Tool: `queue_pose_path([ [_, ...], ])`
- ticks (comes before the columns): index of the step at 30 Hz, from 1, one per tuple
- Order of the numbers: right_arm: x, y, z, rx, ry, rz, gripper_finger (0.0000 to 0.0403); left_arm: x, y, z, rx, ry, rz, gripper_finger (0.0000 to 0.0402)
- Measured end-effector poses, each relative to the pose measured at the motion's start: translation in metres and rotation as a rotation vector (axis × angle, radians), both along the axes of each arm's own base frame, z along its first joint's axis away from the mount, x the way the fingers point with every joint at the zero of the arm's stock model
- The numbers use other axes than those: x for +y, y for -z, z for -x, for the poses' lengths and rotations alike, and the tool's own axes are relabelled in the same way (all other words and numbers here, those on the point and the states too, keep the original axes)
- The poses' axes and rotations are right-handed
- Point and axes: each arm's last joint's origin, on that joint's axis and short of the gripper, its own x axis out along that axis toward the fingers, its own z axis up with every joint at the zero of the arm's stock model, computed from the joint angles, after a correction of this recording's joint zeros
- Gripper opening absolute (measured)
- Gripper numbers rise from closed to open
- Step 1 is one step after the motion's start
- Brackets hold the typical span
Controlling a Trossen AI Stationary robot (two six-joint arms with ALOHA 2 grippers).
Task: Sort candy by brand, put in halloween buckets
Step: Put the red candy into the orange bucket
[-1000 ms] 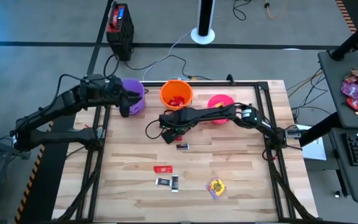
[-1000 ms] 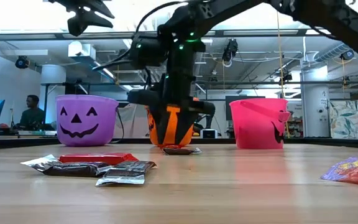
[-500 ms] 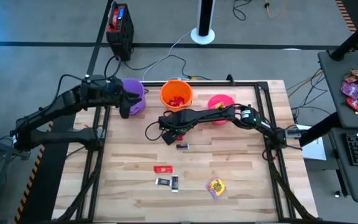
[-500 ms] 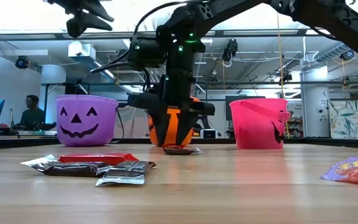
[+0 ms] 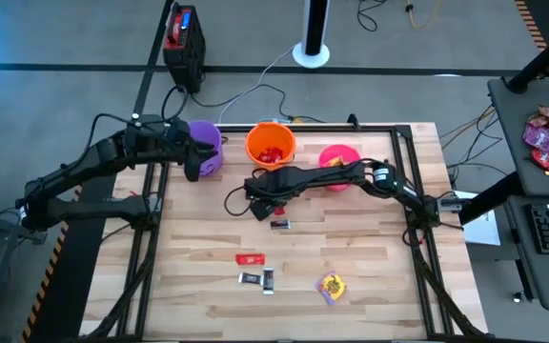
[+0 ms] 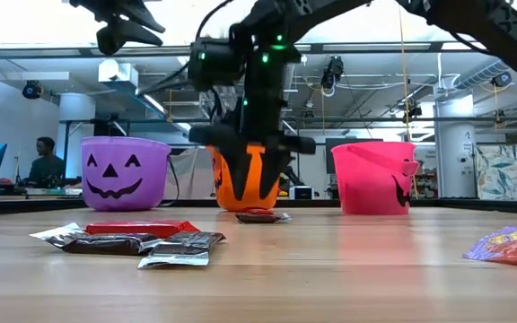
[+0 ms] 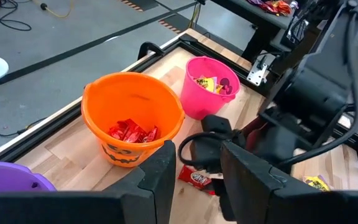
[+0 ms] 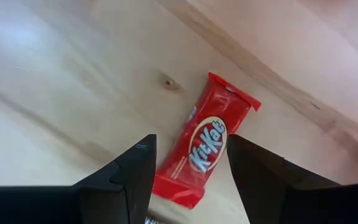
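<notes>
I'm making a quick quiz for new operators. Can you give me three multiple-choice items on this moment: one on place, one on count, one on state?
1. Where is the red KitKat bar?
A. In the orange bucket
B. On the table
C. In the pink bucket

2. How many buckets stand on the table?
A. Two
B. Three
C. Four

3. What is the right end effector doing?
A. Shut on the bar
B. Open over the bar
C. Shut and empty

Answers:
1 B: it lies flat on the table.
2 B: purple bucket, orange bucket and pink bucket.
3 B: its fingers stand apart on either side of the bar.
</notes>
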Motion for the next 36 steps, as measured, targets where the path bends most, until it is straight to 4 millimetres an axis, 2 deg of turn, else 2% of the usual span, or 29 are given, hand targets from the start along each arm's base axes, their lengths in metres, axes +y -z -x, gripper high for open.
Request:
queue_pose_path([
  [8,0.001,0.032,0.008,0.049,0.010,-0.047,0.0189,0.000,0.001,0.000,0.005,0.000,0.002,0.0111],
  [11,0.001,0.042,0.009,0.027,-0.049,-0.061,0.0186,0.001,0.002,-0.001,0.009,0.000,0.004,0.0111],
  [14,0.007,0.050,0.009,0.009,-0.123,-0.049,0.0167,0.001,0.003,-0.002,0.013,0.001,0.006,0.0111],
  [17,0.009,0.051,0.006,-0.009,-0.170,-0.039,0.0129,0.000,0.007,-0.001,0.066,0.027,-0.003,0.0111],
  [21,0.011,0.048,0.001,-0.052,-0.238,-0.036,0.0077,-0.004,0.016,0.004,0.173,0.100,-0.001,0.0111],
  [23,0.012,0.044,0.000,-0.058,-0.262,-0.030,0.0064,-0.006,0.018,0.006,0.196,0.140,0.017,0.0111],
  [33,0.011,0.014,-0.001,-0.111,-0.331,-0.012,0.0053,-0.008,0.017,0.010,0.189,0.141,0.026,0.0111],
  [36,0.012,-0.006,0.001,-0.156,-0.337,-0.005,0.0053,-0.008,0.016,0.011,0.188,0.136,0.023,0.0111],
])
